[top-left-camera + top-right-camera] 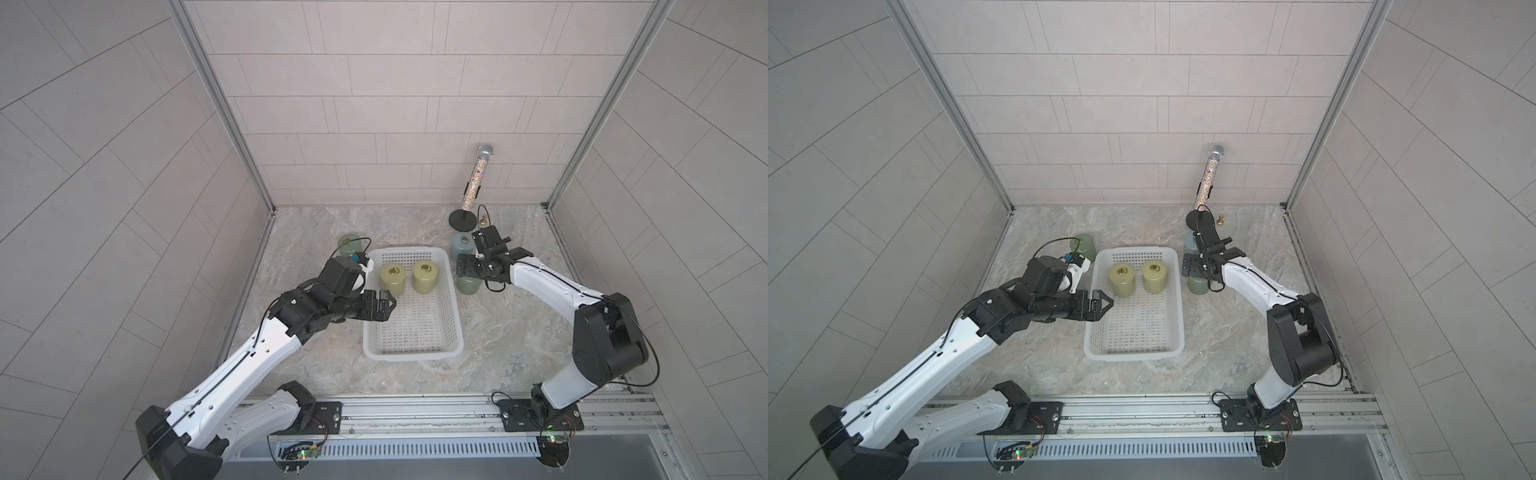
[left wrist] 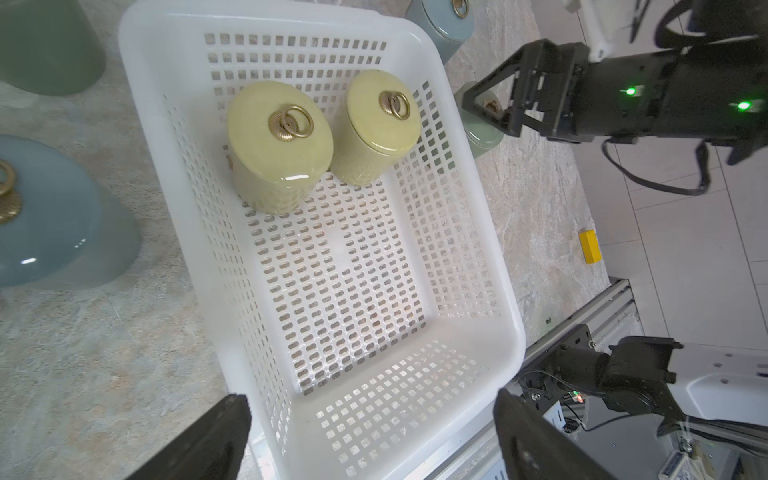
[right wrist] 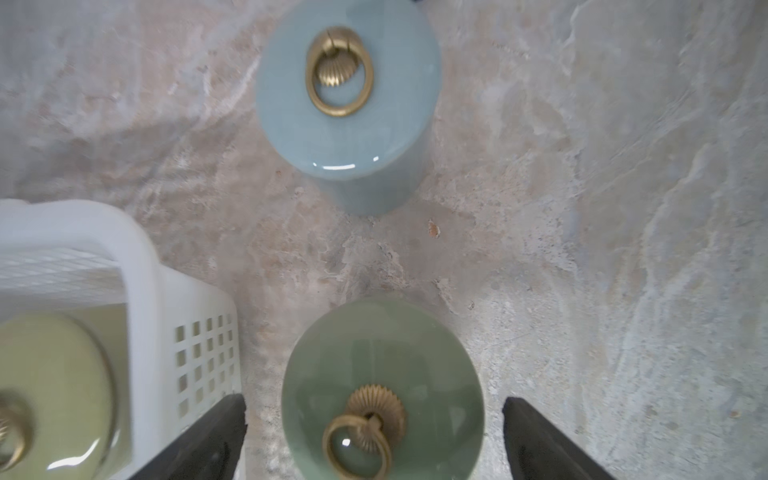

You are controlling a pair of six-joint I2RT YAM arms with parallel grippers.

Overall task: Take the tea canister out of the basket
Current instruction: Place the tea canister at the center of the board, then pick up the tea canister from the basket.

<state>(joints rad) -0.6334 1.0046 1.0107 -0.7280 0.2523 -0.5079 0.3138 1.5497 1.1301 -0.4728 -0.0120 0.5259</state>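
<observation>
- In both top views, the white basket (image 1: 411,354) (image 1: 1133,354) sits mid-worktop (image 1: 519,332). 2 yellow tea canisters (image 1: 392,279) (image 1: 424,276) stand upright, side by side, at its far end. My left jaws hang over the basket's left rim. My right jaws hang above a green canister (image 1: 469,286) just outside the right wall, with a blue canister (image 1: 460,245) behind it.
- In the left wrist view, my left fingers (image 2: 216,440) stand wide apart and grip nothing, above the basket's bare near end. Both yellow tea canisters are inside, each lid bearing a brass ring.
- In the right wrist view, my right fingers (image 3: 208,440) are spread on either side of the green canister, with a gap on both sides, so they hold nothing. The basket's corner lies just beside it.
</observation>
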